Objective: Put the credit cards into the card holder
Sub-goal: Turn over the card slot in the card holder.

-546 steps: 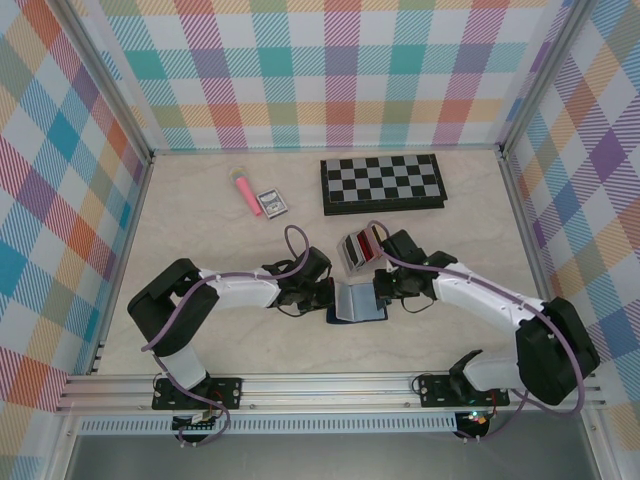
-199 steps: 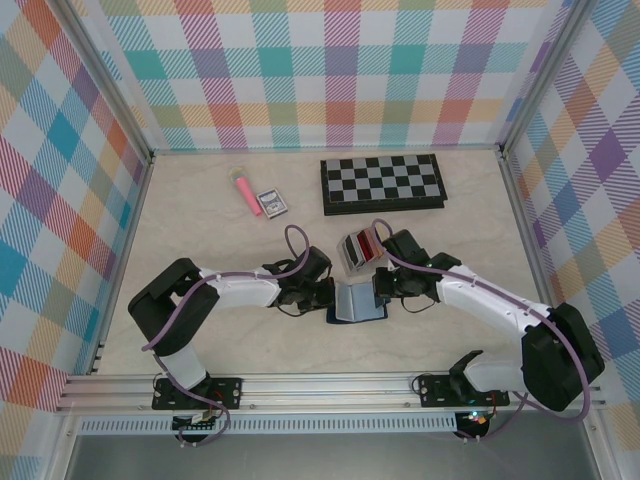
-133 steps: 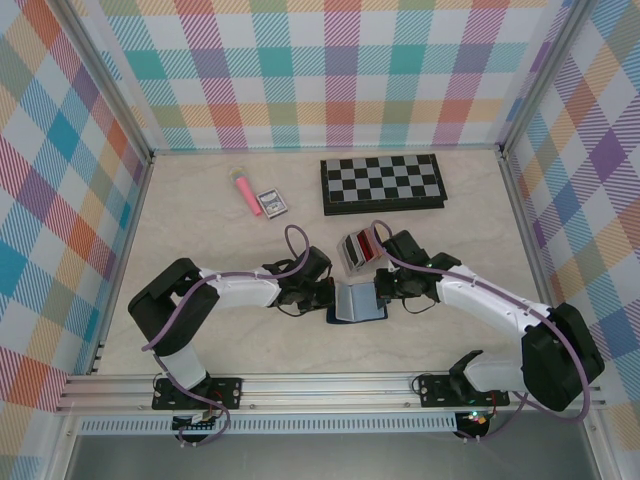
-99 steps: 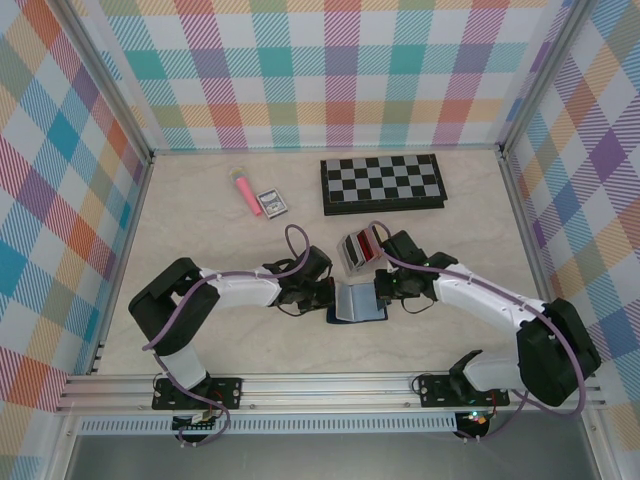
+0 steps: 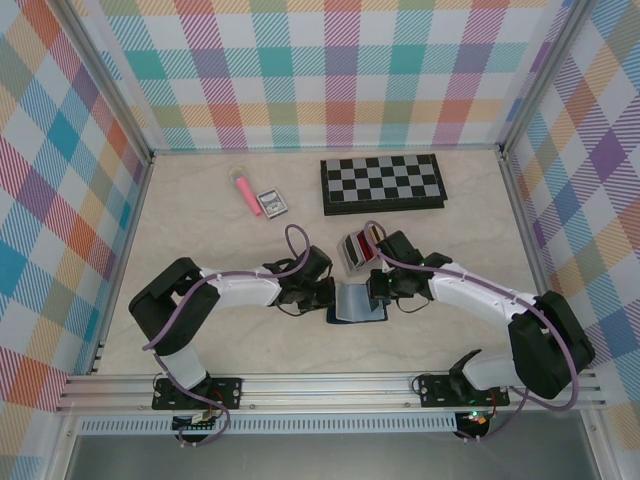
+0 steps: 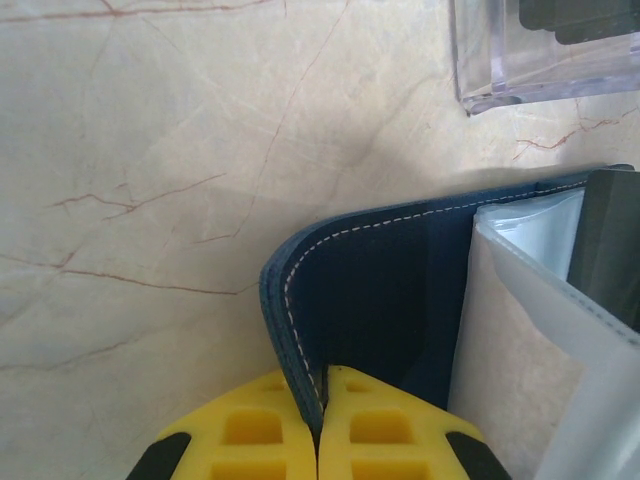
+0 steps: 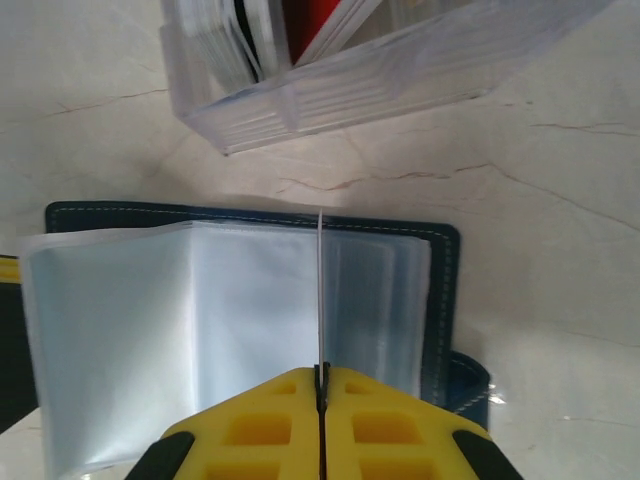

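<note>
The navy card holder [image 5: 356, 303] lies open on the table, its clear inner pockets [image 7: 200, 320] facing up. My left gripper [image 6: 318, 400] is shut on the upturned edge of its left cover [image 6: 380, 300]. My right gripper [image 7: 321, 375] is shut on one thin credit card [image 7: 321, 290], seen edge-on and upright over the pockets near the holder's right half; its face colour is hidden there. A dark flat slab [image 6: 610, 250] shows at the pockets' right side. More credit cards, one red [image 7: 315, 25], stand in a clear slotted stand [image 5: 357, 250] just behind the holder.
A chessboard [image 5: 382, 183] lies at the back. A pink tube [image 5: 243, 195] and a small blue-and-white box [image 5: 271, 203] sit at the back left. The holder's snap tab [image 7: 465, 385] sticks out on its right. Checked walls close in three sides.
My right gripper with the card has edged a little left over the holder. The left gripper and the holder have stayed put.
</note>
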### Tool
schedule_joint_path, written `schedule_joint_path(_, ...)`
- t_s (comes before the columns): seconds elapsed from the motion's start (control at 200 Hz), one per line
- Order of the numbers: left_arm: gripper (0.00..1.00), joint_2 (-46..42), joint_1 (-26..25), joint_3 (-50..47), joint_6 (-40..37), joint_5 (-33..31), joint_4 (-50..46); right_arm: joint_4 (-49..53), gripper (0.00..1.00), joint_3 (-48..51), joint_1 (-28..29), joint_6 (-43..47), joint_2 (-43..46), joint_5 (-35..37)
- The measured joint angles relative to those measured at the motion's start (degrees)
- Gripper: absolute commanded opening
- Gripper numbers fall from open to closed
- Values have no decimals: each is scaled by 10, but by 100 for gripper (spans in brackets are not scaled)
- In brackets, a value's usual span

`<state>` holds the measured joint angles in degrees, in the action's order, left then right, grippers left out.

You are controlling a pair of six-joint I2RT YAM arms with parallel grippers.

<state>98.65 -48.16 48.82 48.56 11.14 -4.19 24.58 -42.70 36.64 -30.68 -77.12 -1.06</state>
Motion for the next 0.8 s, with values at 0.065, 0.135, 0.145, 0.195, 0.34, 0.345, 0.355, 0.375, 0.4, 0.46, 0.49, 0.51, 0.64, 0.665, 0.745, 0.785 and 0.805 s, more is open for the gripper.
schedule_joint_path(0.065,0,0,0,0,0,0,0,-15,8,4,1,-7,0,-15)
schedule_joint_path(0.135,0,0,0,0,0,0,0,-28,8,6,1,-16,0,-30)
schedule_joint_path(0.145,0,0,0,0,0,0,0,-28,8,6,1,-17,-1,-31)
schedule_joint_path(0.195,0,0,0,0,0,1,0,-35,8,6,1,-21,-1,-40)
schedule_joint_path(0.34,0,1,0,0,0,3,0,-60,8,7,1,-34,-1,-61)
schedule_joint_path(0.345,0,1,0,0,0,3,0,-60,8,7,1,-34,-1,-61)
schedule_joint_path(0.355,0,1,0,0,0,3,0,-62,8,7,1,-35,-1,-63)
schedule_joint_path(0.375,0,1,0,0,0,3,0,-66,8,8,1,-37,-1,-66)
schedule_joint_path(0.4,0,1,0,0,0,3,0,-72,9,10,1,-41,-1,-70)
schedule_joint_path(0.46,0,1,0,0,0,3,1,-87,9,16,1,-49,-1,-78)
schedule_joint_path(0.49,0,2,1,0,0,4,1,-91,9,18,2,-52,-2,-82)
schedule_joint_path(0.51,0,2,1,0,1,4,2,-92,9,19,2,-54,-2,-83)
schedule_joint_path(0.64,0,3,2,0,1,10,4,-99,9,20,2,-63,-10,-89)
schedule_joint_path(0.665,0,4,3,0,1,12,4,-99,9,20,2,-64,-10,-89)
schedule_joint_path(0.745,0,6,4,-3,1,16,9,-90,9,20,2,-64,0,-80)
schedule_joint_path(0.785,0,6,4,-3,1,17,10,-77,9,20,2,-62,11,-68)
schedule_joint_path(0.805,0,6,4,-3,1,17,10,-68,9,20,2,-59,20,-59)
